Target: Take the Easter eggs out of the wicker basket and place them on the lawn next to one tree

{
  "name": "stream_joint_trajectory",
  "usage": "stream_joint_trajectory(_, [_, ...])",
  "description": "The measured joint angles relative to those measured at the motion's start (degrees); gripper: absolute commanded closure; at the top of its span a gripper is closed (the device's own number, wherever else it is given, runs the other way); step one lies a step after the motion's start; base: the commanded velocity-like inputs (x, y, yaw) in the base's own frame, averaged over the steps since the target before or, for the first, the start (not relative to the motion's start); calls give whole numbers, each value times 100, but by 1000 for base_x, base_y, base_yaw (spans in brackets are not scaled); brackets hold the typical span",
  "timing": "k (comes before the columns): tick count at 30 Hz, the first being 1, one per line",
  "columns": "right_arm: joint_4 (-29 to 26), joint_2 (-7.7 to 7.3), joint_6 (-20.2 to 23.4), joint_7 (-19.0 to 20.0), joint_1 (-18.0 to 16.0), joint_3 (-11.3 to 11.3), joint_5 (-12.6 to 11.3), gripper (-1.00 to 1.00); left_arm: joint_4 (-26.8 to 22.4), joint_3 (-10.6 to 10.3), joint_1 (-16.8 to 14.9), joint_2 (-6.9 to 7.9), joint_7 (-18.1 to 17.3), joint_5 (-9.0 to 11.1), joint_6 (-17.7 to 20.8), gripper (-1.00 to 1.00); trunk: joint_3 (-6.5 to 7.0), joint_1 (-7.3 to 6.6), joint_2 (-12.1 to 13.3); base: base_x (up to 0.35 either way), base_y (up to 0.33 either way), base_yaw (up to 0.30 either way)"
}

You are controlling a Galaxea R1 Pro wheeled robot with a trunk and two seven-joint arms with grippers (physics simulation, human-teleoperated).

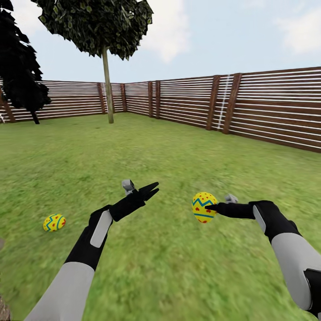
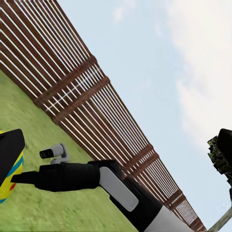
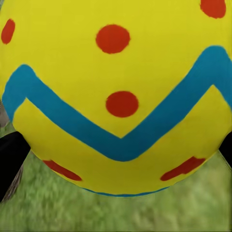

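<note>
Carrying one Easter egg point(image 1: 204, 207) clamped in the right gripper point(image 1: 213, 207), held above the lawn point(image 1: 178, 151), well short of the fence point(image 1: 267, 107) at its far edge. Leaving the left gripper point(image 1: 150, 190) empty, fingers slightly parted. Lying on the grass toward the lawn's left side: a second egg point(image 1: 54, 222). Judging the carry step underway; next, needing to choose a tree, perhaps the thin-trunked one point(image 1: 107, 84) by the far fence, approach, lower and release beside it.

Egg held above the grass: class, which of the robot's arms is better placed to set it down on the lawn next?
Right. The right gripper is shut on the held egg above the lawn. The left gripper is open and holds nothing; another egg already lies on the grass.
</note>
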Motion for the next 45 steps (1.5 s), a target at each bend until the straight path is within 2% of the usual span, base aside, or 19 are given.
stream_joint_trajectory(45, [9, 0, -3, -1, 0, 0, -8, 100, 3, -11, 0, -1, 28, 1, -7, -100, 0, 1, 0, 153, -307, 292])
